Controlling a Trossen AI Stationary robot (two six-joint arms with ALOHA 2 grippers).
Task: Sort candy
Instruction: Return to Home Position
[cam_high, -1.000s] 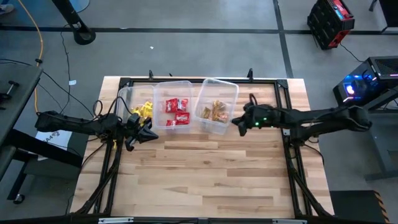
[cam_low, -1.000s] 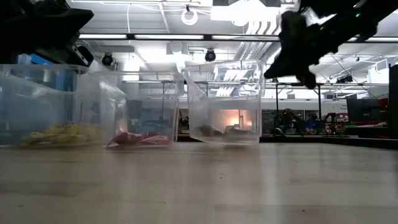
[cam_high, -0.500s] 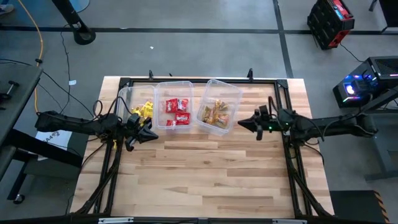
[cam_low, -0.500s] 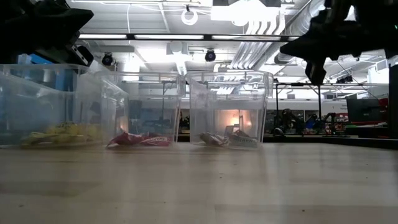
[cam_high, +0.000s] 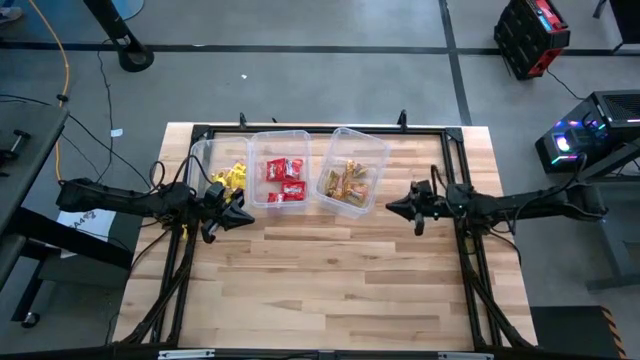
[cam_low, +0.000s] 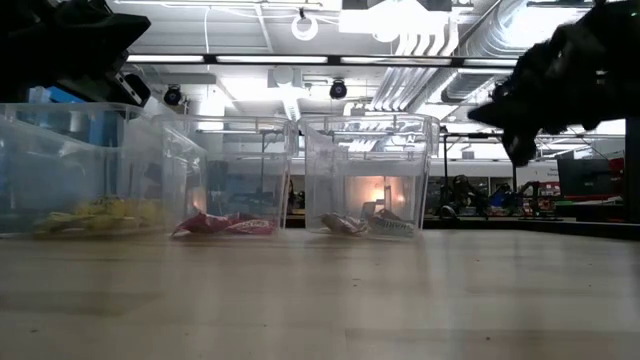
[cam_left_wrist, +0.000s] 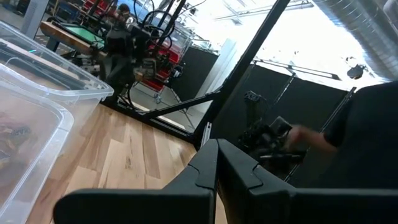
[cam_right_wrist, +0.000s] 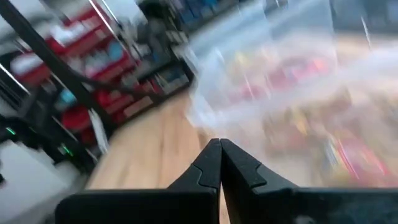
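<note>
Okay, candy (cam_low: 224, 225) sat sorted in a row of three clear tubs (cam_high: 276, 133) on the table (cam_high: 340, 280): shiny yellow packets (cam_high: 230, 178) left, red packets (cam_high: 285, 180) middle, brown-gold packets (cam_high: 346, 182) right. My left gripper (cam_high: 250, 213) hung near the yellow tub, right gripper (cam_high: 390, 207) near the brown-gold — both pinched closed, empty.

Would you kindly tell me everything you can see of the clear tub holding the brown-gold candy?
The tub is clear plastic, rectangular with rounded corners and a lipped rim, open-topped. It stands upright on the wooden table, rightmost of three, turned slightly askew to the red-candy tub beside it. Its floor holds the brown-gold candy, lying low. The right gripper is near but apart from it.
</note>
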